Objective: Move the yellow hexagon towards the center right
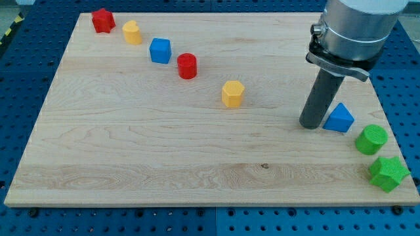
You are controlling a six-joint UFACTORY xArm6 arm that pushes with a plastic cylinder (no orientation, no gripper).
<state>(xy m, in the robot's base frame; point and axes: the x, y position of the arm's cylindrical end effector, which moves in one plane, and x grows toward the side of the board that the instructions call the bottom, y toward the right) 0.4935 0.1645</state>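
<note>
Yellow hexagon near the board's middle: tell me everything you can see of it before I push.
The yellow hexagon is a small, matte, plastic-looking six-sided prism, sitting flat with its hexagonal face up on the wooden board. It stands slightly above and right of the board's centre, touching nothing. The red cylinder lies to its upper left. My tip rests well to its right, beside the blue triangle.

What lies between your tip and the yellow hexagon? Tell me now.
Nothing: in the camera view only bare board separates my tip from the yellow hexagon, which sits to the view's left of it.
</note>
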